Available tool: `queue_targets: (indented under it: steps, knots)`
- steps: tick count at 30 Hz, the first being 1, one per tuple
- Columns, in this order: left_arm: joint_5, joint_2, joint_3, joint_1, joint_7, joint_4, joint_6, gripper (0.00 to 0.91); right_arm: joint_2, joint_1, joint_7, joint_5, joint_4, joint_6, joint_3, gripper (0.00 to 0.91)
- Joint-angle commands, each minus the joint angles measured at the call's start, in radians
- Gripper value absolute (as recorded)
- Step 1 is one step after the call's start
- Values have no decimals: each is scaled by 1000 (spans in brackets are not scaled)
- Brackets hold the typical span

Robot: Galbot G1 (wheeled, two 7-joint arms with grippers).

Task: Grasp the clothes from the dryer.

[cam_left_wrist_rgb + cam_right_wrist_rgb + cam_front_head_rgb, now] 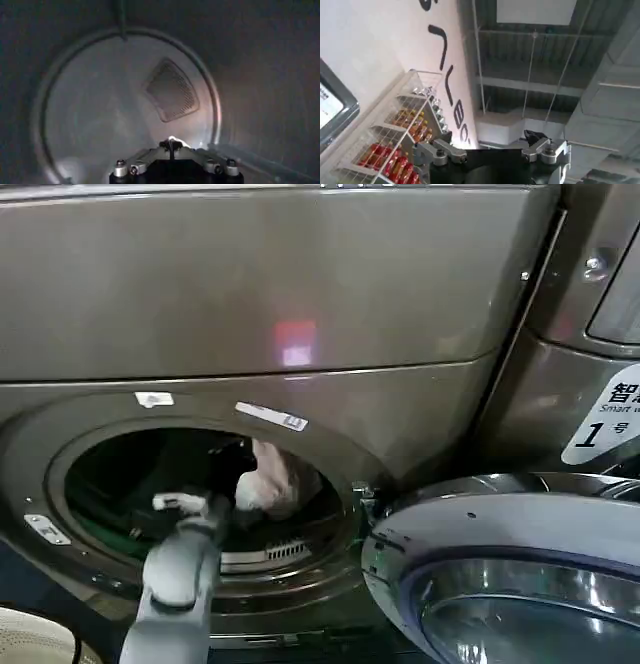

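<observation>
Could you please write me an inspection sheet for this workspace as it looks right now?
Surface: nothing seen; the work is inside the dryer drum.
Job's things: clothes, a pale bundle, sit inside the porthole toward its right side; the dryer door hangs open to the right.
Clutter: nothing seen.
End effectors: left end effector reaches into the porthole beside the clothes; right end effector is raised, facing the ceiling.
Cables: nothing seen.
Surroundings: a wire rack of bottles against a white wall; a pale rounded basket at the lower left.
</observation>
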Motion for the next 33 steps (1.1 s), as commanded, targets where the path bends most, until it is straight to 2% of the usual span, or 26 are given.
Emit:
queue_targets:
  steps: [1, 5, 10, 21, 33]
  knots:
    - [-27, -21, -1, 209, -107, -166, 1, 0, -16, -2, -10, 6, -33, 6, 27, 907]
    - [-31, -20, -2, 210, -99, -156, -5, 0, -11, -2, -26, 9, -30, 7, 28, 907]
    - [-37, -18, -3, 210, -99, -156, -1, 0, -12, 0, -47, 54, -31, 17, 40, 907]
    - [-26, -20, 1, 201, -97, -154, 20, 0, -4, -10, -65, 23, -28, 18, 45, 907]
    - [-29, -21, 3, 194, -96, -151, 24, 0, -6, -2, -89, 34, -24, 13, 45, 907]
